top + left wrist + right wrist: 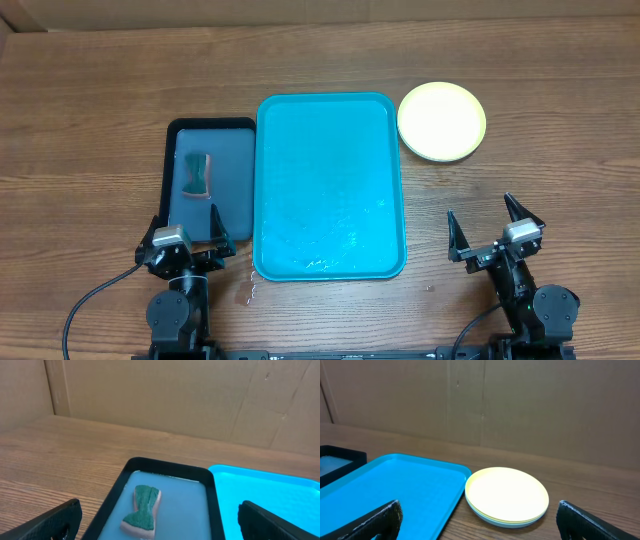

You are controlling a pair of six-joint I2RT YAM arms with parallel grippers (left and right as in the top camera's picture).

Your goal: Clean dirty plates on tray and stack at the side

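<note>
Both hands sit released and spread wide: left hand [186, 225], right hand [480, 208]. Stacked plates [441, 121] lie on the tabletop [100, 100] ahead of the right hand, just beside the teal tray [330, 185] between both hands.

An overhead camera looks straight down on the whole counter [100, 90], while two low wrist cameras at the near edge face far, both catching the teal tray [330, 150].

Counter [100, 90]: brown wood grain. Lying directly on it: tray [330, 180], teal, centre; black tray [232, 190], just beside its left edge; plates [441, 121], one stack, yellow-green on top, near the tray's far right corner.
</note>
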